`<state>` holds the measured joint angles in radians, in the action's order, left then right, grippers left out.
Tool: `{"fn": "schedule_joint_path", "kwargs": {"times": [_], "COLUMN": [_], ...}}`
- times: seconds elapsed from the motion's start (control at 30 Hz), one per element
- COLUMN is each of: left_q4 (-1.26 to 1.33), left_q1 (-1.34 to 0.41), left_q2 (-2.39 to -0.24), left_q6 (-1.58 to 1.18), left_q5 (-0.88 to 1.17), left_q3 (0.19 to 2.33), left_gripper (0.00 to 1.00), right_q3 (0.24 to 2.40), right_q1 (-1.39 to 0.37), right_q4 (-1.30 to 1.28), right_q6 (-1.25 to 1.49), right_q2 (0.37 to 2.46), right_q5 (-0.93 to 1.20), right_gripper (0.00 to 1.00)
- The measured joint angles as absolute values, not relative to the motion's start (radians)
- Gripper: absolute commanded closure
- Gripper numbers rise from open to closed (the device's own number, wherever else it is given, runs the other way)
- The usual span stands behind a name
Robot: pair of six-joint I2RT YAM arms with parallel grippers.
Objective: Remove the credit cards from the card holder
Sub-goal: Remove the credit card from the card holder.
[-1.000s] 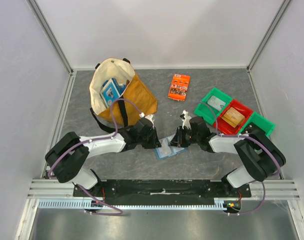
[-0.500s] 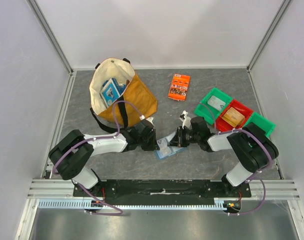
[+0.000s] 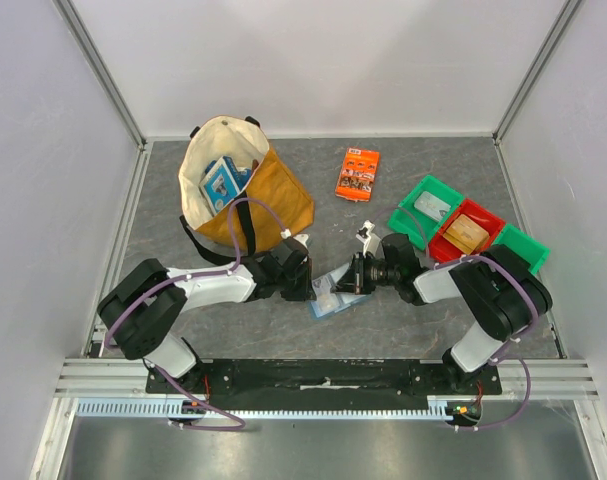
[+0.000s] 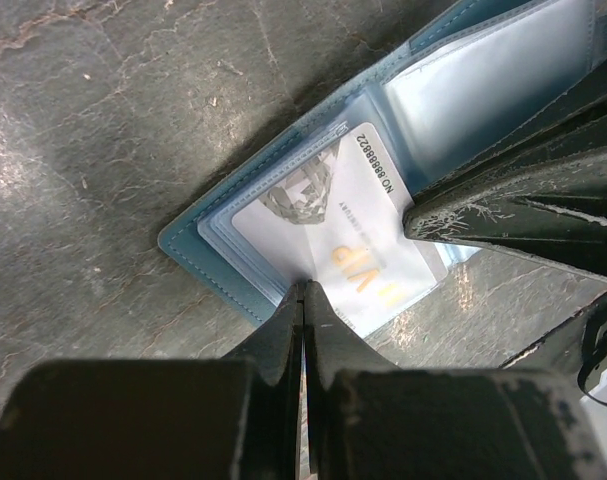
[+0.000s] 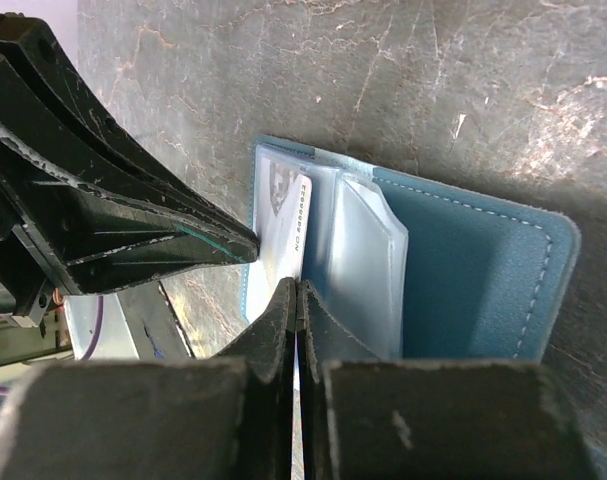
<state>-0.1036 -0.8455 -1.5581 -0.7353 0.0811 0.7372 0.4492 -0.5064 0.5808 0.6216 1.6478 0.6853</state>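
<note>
card holder (image 3: 328, 303): light blue, lying opened out on the grey table (image 3: 413, 325), right between our two arms

clear pockets (image 5: 368, 255): a few see-through sleeves bulging up off the blue cover, easiest to see from our right wrist

credit card (image 4: 333, 215): a white one with gold "VIP" lettering and a number along one edge. It sits in the sleeves on the half of the holder nearer our left arm. We can't tell how deep it sits in its pocket.

left gripper (image 4: 303, 295): fingers pinched together with no gap showing. The tips are right at the edge of the sleeve that carries the card, touching the holder. Honestly we can't tell whether a bit of plastic or card is nipped in there.

right gripper (image 5: 297, 295): fingers closed up tight too, coming in from the opposite side. From our left wrist, its tip rests on the face of the white card. Its own camera puts the tips at the card's edge, just beside the sleeves.

both tips: close together over the same half of the holder

tote bag (image 3: 273, 200): cream and mustard, far left of the table with a blue-and-white box inside, well apart from the holder

orange packet (image 3: 358, 172): flat on the table further back

bins (image 3: 428, 210): green, red, green in a row at the right, away from the holder
</note>
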Motion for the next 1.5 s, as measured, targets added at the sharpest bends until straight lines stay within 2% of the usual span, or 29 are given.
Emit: {"fn": "schedule_joint_path", "kwargs": {"times": [0.43, 0.53, 0.63, 0.87, 0.97, 1.07, 1.3, 1.5], "left_q4": [-0.104, -0.105, -0.108, -0.115, -0.122, -0.122, -0.121, -0.122], "left_q1": [-0.846, -0.846, -0.846, -0.846, -0.846, -0.846, -0.846, -0.846], "left_q2": [-1.563, -1.563, -1.563, -1.563, -1.563, -1.563, -1.563, -1.563], "left_q6": [-0.715, -0.710, -0.702, -0.682, -0.675, -0.671, -0.668, -0.668], "left_q5": [0.080, 0.080, 0.080, 0.079, 0.076, 0.076, 0.076, 0.076], "left_q3": [0.743, 0.744, 0.746, 0.747, 0.747, 0.747, 0.747, 0.747], "left_gripper": [0.98, 0.98, 0.98, 0.98, 0.98, 0.98, 0.98, 0.98], "right_q3": [0.427, 0.427, 0.429, 0.485, 0.508, 0.522, 0.524, 0.505], "right_q1": [-0.411, -0.409, -0.409, -0.408, -0.408, -0.406, -0.394, -0.344], "right_q4": [0.520, 0.507, 0.498, 0.482, 0.480, 0.480, 0.433, 0.336], "right_q6": [0.609, 0.602, 0.598, 0.591, 0.590, 0.583, 0.565, 0.535], "right_q2": [1.641, 1.637, 1.638, 1.692, 1.721, 1.745, 1.722, 1.591], "right_q5": [0.707, 0.709, 0.722, 0.767, 0.794, 0.813, 0.806, 0.742], "right_gripper": [0.99, 0.83, 0.74, 0.73, 0.76, 0.99, 1.00, 1.00]}}
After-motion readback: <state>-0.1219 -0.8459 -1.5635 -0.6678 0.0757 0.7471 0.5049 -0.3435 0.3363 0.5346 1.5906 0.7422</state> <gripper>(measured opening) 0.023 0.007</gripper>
